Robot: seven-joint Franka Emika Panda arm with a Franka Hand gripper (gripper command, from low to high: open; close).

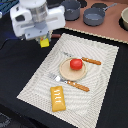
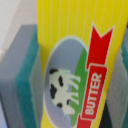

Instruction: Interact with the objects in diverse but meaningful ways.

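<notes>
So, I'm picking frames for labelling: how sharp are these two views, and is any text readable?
Exterior view: soft overall, the white arm and the grey pots blurred, the tomato on its plate still distinct, no harsh glare. Wrist view: very close and slightly soft, yet BUTTER reads clearly on the yellow butter block between the end effector fingers, whose edges are fuzzy.

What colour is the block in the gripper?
Bright yellow butter block, with a red "BUTTER" banner and cow; clearest in the wrist view.

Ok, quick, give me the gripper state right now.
Gripper: shut on the yellow butter block, jaws pressed against both of its sides, held up above the dark tablecloth.
</notes>
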